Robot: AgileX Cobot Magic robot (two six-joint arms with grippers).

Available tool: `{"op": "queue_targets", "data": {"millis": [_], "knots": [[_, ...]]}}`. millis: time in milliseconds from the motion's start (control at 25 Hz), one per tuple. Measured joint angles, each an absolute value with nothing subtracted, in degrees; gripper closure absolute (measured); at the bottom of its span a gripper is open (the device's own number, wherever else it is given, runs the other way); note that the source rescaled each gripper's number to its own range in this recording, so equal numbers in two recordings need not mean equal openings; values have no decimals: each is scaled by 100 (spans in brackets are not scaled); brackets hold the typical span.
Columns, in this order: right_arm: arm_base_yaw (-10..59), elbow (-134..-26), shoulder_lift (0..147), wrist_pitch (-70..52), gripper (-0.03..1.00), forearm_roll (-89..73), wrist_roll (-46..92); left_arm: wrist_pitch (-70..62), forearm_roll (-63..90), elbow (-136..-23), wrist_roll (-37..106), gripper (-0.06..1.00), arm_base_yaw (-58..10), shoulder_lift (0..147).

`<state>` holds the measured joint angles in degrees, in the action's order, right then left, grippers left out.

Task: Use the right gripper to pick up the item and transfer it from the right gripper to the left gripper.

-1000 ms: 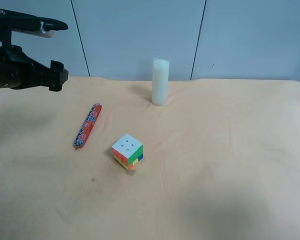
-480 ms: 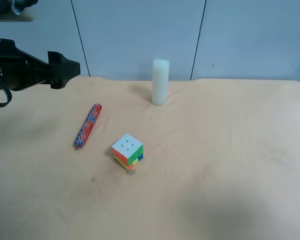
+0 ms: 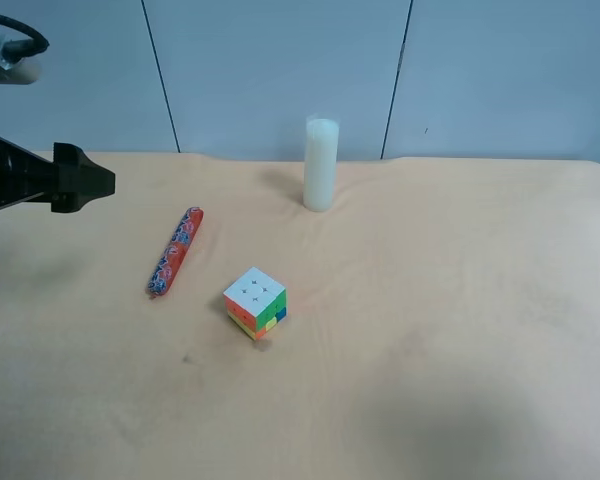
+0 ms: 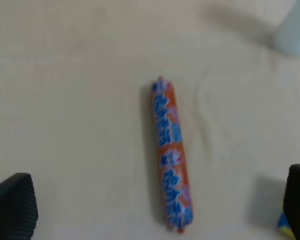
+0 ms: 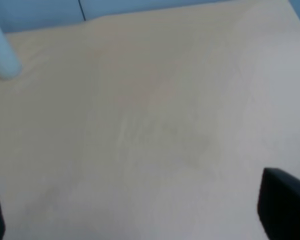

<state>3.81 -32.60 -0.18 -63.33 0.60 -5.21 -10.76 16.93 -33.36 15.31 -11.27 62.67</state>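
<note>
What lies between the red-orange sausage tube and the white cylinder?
Nothing: in the exterior high view only bare tabletop separates the sausage tube from the white cylinder; the puzzle cube sits off that line.

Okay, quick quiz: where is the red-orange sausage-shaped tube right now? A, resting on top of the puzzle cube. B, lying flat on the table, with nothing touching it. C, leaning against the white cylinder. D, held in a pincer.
B: the tube lies flat on the table, apart from the white cylinder and the puzzle cube, and the left wrist view shows it between the open left pincer fingers, untouched.
</note>
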Motion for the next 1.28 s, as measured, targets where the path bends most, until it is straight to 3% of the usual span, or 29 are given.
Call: {"op": "queue_targets", "data": {"millis": [400,1040,1280], "knots": [[381,-3260,-18,-6333,-3,60,-516,-2872,-444,-3336,-474,-5,-1128,4754],[381,-3260,-18,-6333,-3,60,-516,-5772,-499,-3336,-685,-5,-1128,2253],[381,-3260,-18,-6333,-3,60,-516,-6069,-397,-3336,-685,-5,-1128,1871]]}}
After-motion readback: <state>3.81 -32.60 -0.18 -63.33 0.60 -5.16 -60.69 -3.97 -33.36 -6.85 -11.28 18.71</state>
